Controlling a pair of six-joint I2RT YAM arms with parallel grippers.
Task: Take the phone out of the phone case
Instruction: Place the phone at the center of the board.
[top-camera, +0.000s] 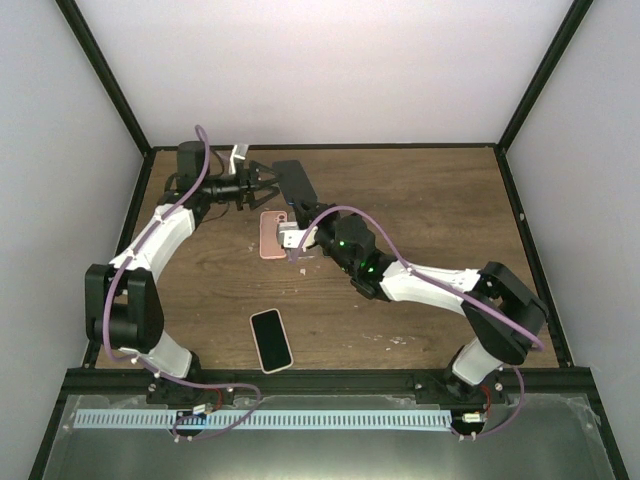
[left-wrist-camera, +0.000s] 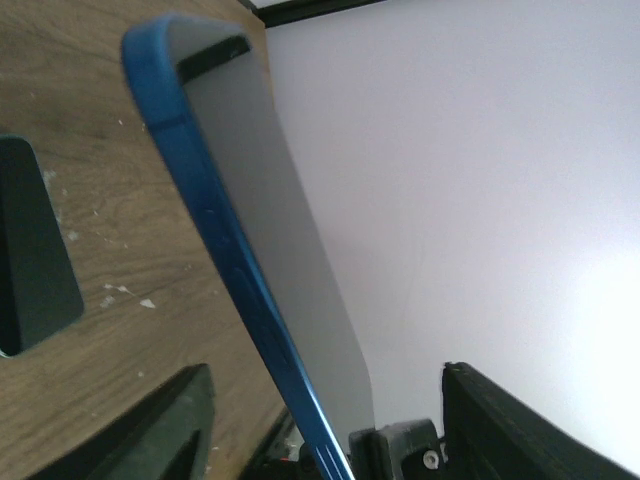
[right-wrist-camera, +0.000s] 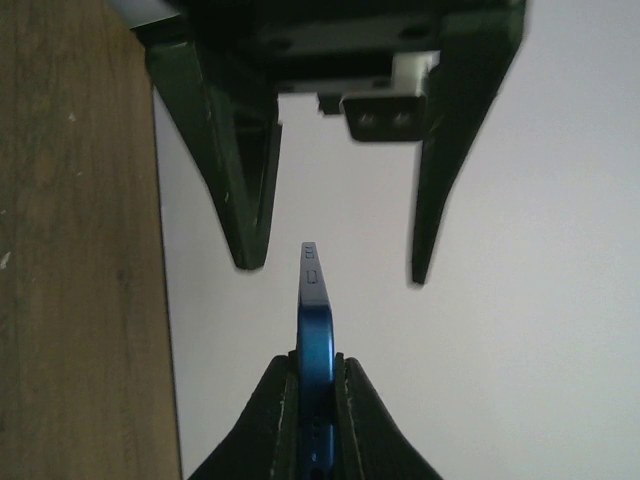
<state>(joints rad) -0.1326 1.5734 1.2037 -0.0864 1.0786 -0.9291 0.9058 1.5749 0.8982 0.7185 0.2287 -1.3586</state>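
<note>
Right gripper (right-wrist-camera: 313, 362) is pinching the phone (right-wrist-camera: 313, 300) by its thin edge (left gripper (right-wrist-camera: 334, 272) spread around its tip), risking a slip if nudged sideways.

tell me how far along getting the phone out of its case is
Looks done: the blue phone shows a bare edge, and a pink case lies flat below. In hand: the right pincer is shut on the phone, and the left pincer stands open either side of its far end, not gripping. Left: probably only handing over or setting it down.
</note>
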